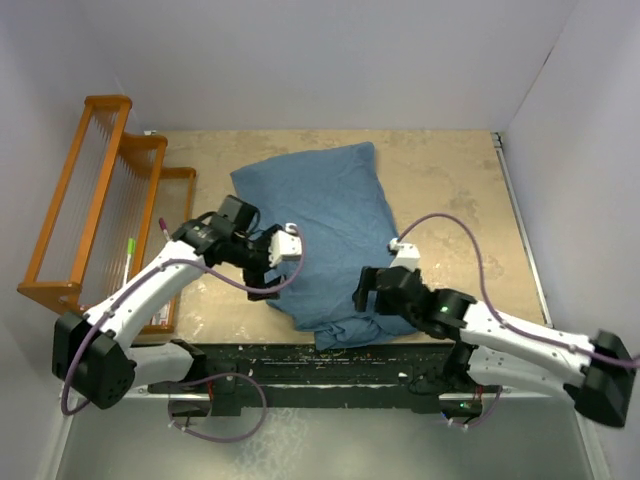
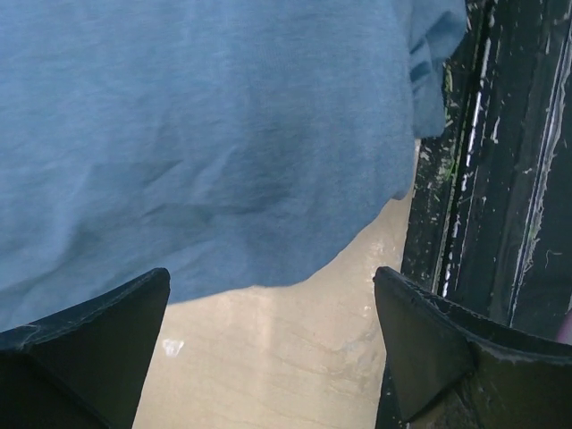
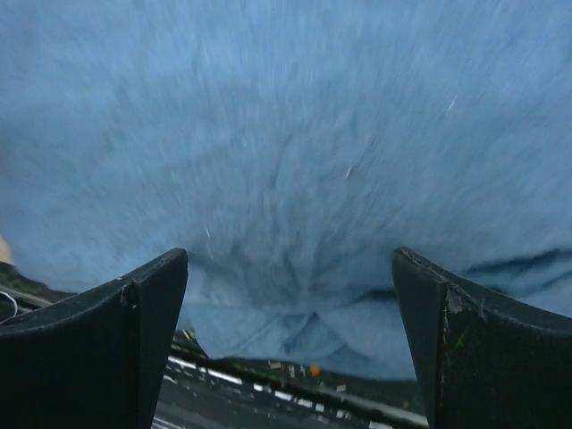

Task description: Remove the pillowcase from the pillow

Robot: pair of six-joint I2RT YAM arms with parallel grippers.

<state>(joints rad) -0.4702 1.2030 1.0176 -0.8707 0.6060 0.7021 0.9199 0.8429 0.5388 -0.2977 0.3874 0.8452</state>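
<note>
On the table (image 1: 450, 180), pillowcase (image 1: 325, 220) lies plump, wrinkled, dusty-blue.

light: top view bright, even, soft shadows | left wrist: sharp | right wrist: pillowcase (image 3: 286, 179) motion-blurred, dimmer

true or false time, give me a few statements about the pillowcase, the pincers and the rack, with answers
1. The left pincer is open, with bare table showing between its fingers. True.
2. A cream pillow lies uncovered next to the pillowcase. False: only the blue pillowcase shows.
3. The right pincer is shut on the pillowcase. False: it is open, fingers wide apart, with blue fabric in front of them.
4. An orange wooden rack stands at the left side of the table. True.
</note>
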